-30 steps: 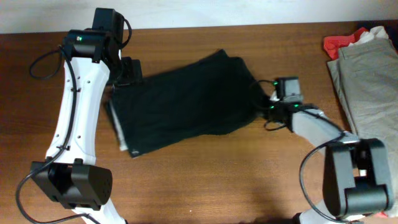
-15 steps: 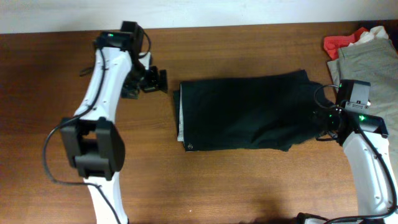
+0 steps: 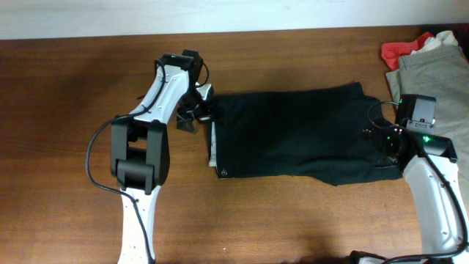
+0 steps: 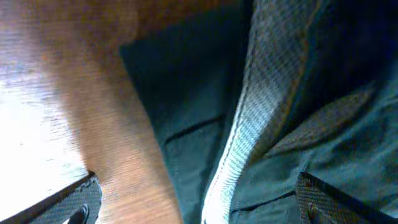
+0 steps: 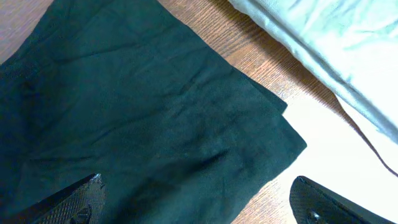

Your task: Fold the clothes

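The clothes (image 3: 293,132) are one black garment lying flat across the middle of the table, with a pale lining strip (image 3: 213,143) along its left edge. My left gripper (image 3: 201,111) hovers open at that left edge. In the left wrist view its fingers (image 4: 78,200) straddle the pale lining (image 4: 236,149) and the dark cloth (image 4: 311,93). My right gripper (image 3: 382,141) stands open over the garment's right end. The right wrist view shows the black corner (image 5: 137,112) lying loose between the gripper's (image 5: 199,205) spread fingers, with nothing gripped.
Beige-khaki trousers (image 3: 436,88) lie at the table's right edge, close behind my right arm, and also show as pale cloth (image 5: 323,37) in the right wrist view. A red cloth (image 3: 403,50) sits at the back right. Bare wood table (image 3: 73,147) lies left of the garment.
My right gripper has gone from shut to open, letting go of the garment's right end. The left arm has swung right to the garment's left edge. The garment was pulled right and flattened.
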{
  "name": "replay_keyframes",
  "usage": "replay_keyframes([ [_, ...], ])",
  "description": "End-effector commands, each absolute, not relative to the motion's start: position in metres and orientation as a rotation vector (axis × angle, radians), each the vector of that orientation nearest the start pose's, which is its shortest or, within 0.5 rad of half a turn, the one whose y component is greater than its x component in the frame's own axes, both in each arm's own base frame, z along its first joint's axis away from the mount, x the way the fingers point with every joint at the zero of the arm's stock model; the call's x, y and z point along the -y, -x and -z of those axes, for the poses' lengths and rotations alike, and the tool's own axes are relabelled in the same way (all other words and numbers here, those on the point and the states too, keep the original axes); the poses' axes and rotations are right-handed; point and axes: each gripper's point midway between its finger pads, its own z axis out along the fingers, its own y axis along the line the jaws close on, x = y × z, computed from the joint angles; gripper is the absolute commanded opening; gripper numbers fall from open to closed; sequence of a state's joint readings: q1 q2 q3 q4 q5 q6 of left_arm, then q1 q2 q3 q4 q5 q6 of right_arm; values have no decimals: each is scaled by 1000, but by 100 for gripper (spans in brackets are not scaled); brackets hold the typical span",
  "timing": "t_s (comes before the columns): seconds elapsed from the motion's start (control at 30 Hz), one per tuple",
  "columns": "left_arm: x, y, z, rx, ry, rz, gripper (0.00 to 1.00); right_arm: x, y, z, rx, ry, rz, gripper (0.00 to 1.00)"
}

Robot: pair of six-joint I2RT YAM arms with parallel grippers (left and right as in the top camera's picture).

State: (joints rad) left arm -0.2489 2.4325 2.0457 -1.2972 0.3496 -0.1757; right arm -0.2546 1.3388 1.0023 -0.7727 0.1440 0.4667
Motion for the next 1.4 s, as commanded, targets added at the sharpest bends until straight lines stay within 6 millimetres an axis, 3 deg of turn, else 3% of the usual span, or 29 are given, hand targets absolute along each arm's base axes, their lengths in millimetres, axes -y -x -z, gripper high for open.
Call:
replay_keyframes([
  [0.0,189,-407,15,-3314,-149,637,93,103,-307,-135,-2463,-967,100,99],
  [0.07,199,-407,18,-3302,-185,640,52,100,-308,-135,-2468,-962,75,99],
  [0.13,206,-411,19,-3275,-214,643,29,97,-309,-134,-2471,-957,58,99],
  [0.17,206,-412,20,-3268,-219,640,22,95,-309,-134,-2474,-954,39,99],
  [0.2,203,-412,21,-3274,-217,607,8,88,-312,-133,-2485,-942,-20,99],
  [0.23,194,-412,23,-3288,-205,549,1,83,-313,-132,-2494,-934,-61,99],
  [0.27,167,-408,26,-3347,-123,388,1,78,-314,-128,-2511,-932,-96,99],
  [0.37,117,-395,20,-3451,1,210,1,77,-315,-113,-2560,-948,-101,99],
  [0.47,62,-387,5,-3511,198,20,1,61,-321,-89,-2637,-952,-230,99],
  [0.6,28,-396,-1,-3475,292,-44,1,45,-333,-61,-2704,-920,-297,93],
  [0.73,4,-408,-4,-3422,355,-84,1,23,-347,-47,-2754,-737,-298,100],
  [0.9,-12,-404,-6,-3429,421,-82,17,21,-365,-45,-2714,-653,-275,99],
  [0.93,-14,-404,-6,-3430,427,-81,54,24,-370,-39,-2713,-617,-252,99],
  [0.97,-14,-404,-6,-3432,428,-81,73,24,-372,-31,-2725,-594,-253,99],
  [1.03,-14,-404,-6,-3431,417,-79,94,18,-370,-19,-2759,-598,-299,99],
  [1.1,-14,-407,-5,-3417,415,-75,99,12,-369,-17,-2768,-593,-346,99],
  [1.13,-14,-410,-4,-3405,414,-70,93,12,-369,-18,-2767,-593,-348,99],
  [1.17,-13,-414,-3,-3392,414,-57,74,11,-369,-18,-2767,-592,-350,98],
  [1.2,-11,-415,-3,-3386,416,-36,37,11,-369,-18,-2768,-592,-351,99],
  [1.23,-6,-415,-3,-3389,423,12,15,11,-369,-18,-2768,-593,-353,99],
  [1.27,-4,-415,-3,-3391,425,34,0,11,-369,-18,-2768,-593,-352,99],
  [1.37,-7,-416,-7,-3387,420,37,0,11,-369,-18,-2769,-593,-352,99],
])
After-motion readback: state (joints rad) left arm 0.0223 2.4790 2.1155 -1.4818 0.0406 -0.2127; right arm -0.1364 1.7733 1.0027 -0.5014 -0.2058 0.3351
